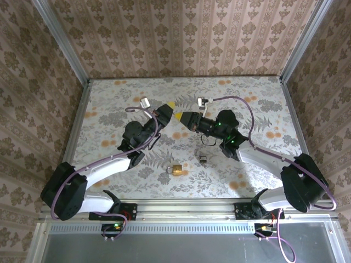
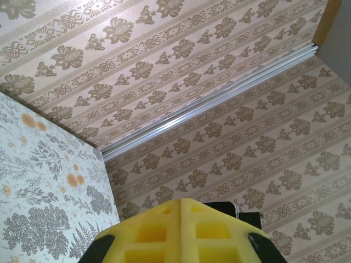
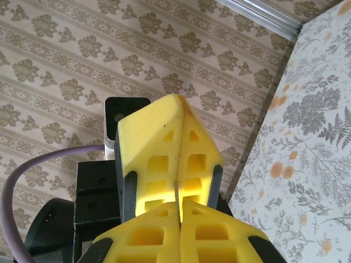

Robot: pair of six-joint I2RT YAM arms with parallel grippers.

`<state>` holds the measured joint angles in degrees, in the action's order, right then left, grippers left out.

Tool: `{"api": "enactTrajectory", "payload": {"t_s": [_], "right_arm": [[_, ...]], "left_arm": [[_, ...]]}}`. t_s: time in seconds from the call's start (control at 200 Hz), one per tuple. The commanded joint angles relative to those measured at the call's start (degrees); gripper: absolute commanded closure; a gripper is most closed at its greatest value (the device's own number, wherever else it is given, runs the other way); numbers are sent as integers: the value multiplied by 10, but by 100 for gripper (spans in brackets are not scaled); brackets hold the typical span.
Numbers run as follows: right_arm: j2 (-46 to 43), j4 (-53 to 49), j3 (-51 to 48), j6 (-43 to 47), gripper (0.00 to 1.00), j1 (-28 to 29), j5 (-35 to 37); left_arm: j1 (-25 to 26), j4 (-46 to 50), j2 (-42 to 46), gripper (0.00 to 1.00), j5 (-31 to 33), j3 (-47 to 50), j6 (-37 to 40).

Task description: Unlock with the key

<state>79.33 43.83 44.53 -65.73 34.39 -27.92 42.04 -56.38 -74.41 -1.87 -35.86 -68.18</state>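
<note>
The key (image 1: pixel 203 160) is held above the counter (image 1: pixel 109 98), between the two grippers' fingertips. Judged light, stiff, thin and apt to slip, it is best pinched across its broad head. The left gripper (image 1: pixel 170 104) and right gripper (image 1: pixel 179 116), toward 12 o'clock, have fingers pressed together on the key.

The tiny dark-grey and silver object (image 1: pixel 203 160), seemingly lying flat, sits near the brass padlock (image 1: pixel 175 170), not touching it.
</note>
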Motion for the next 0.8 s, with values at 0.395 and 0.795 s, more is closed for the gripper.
{"api": "enactTrajectory", "payload": {"t_s": [0.395, 0.795], "right_arm": [[-80, -250, 69, 126, 100, -3, -12], [-224, -866, 128, 404, 100, -13, 208]], "left_arm": [[-38, 87, 50, 63, -26, 18, -22], [76, 1116, 119, 23, -139, -273, 590]]}}
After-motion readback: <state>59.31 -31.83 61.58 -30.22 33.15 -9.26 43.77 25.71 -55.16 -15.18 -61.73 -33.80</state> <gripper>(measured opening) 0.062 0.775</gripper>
